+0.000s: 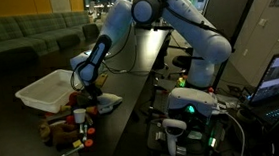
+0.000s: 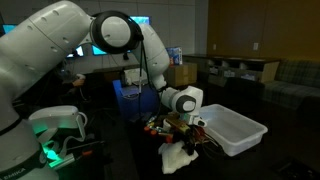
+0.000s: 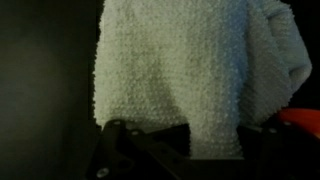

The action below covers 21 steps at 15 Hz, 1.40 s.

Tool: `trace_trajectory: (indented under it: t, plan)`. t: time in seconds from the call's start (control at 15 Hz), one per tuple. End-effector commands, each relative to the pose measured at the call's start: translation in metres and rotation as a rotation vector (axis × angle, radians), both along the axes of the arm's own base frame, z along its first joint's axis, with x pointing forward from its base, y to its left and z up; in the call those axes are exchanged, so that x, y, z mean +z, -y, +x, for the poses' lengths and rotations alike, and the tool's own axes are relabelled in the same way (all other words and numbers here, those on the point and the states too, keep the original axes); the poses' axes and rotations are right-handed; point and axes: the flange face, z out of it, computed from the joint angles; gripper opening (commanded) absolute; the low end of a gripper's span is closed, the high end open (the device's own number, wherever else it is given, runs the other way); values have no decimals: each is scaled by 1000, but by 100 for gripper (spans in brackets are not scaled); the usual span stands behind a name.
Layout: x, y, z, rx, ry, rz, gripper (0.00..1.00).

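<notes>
Jaws closed just over the towel [image 3: 190, 70], grip on it unclear. It is nubby white terry, crumpled on the dark counter [image 1: 133, 93]. Toys [image 1: 68, 124] and a rigid bin [image 2: 236, 130] crowd close.

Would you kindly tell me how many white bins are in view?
1. The bin stands beside the pile of small items and shows in both exterior views. The arm might hide another.
</notes>
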Motion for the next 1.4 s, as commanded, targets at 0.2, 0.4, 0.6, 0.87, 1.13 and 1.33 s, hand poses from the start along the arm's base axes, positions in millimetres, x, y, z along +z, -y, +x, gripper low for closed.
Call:
trace_trajectory:
  t: [0.2,0.4,0.6,0.87,1.13,1.33]
  plan:
    - [20,-56,17,-1,66,40,11]
    - [19,-97,10,-5,55,87,11]
    - [13,-136,-1,-25,30,131,11]
    - [17,-194,-13,-58,12,202,11]
    - [33,-248,-16,-90,27,260,11]
    - [47,-278,-14,-101,46,296,12]
